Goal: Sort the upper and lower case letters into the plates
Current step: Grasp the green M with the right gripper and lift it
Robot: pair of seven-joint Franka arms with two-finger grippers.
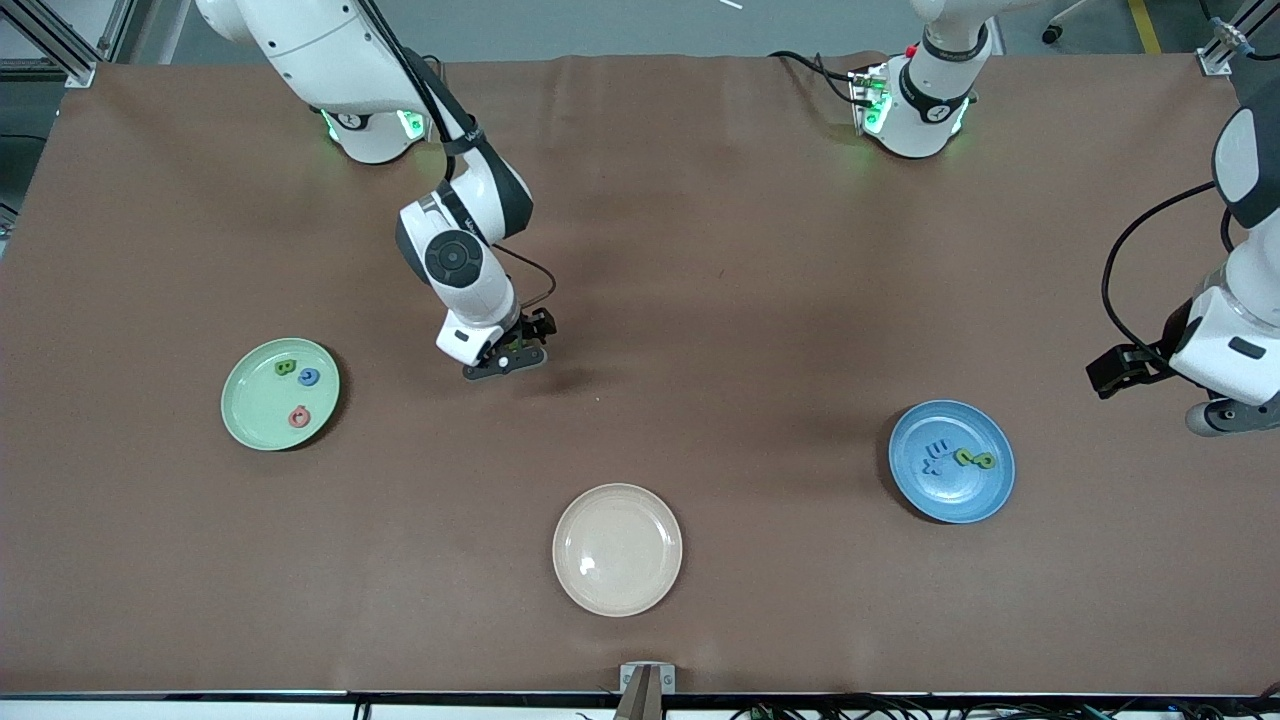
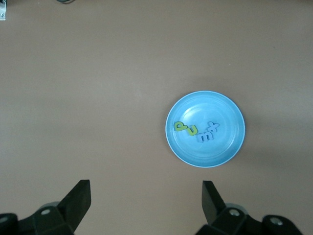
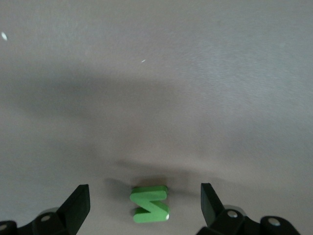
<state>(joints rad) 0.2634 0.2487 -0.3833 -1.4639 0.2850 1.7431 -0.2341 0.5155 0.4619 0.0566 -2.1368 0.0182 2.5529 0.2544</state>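
A green letter (image 3: 150, 204) lies flat on the brown table between the spread fingertips of my right gripper (image 3: 144, 203), which is open and low over it. In the front view this gripper (image 1: 505, 356) is near the table's middle and hides the letter. The mint green plate (image 1: 252, 408) holds a green letter (image 1: 285, 368), a blue letter (image 1: 309, 377) and a pink-red letter (image 1: 299, 416). The sky blue plate (image 1: 950, 497) holds two blue letters (image 1: 934, 456) and two green letters (image 1: 975, 459). It also shows in the left wrist view (image 2: 210, 105). My left gripper (image 2: 145, 200) is open, empty and high above the table.
A beige plate (image 1: 617, 549) with nothing in it sits near the table's front edge, between the two coloured plates. The left arm (image 1: 1225, 340) waits raised at its own end of the table, beside the blue plate.
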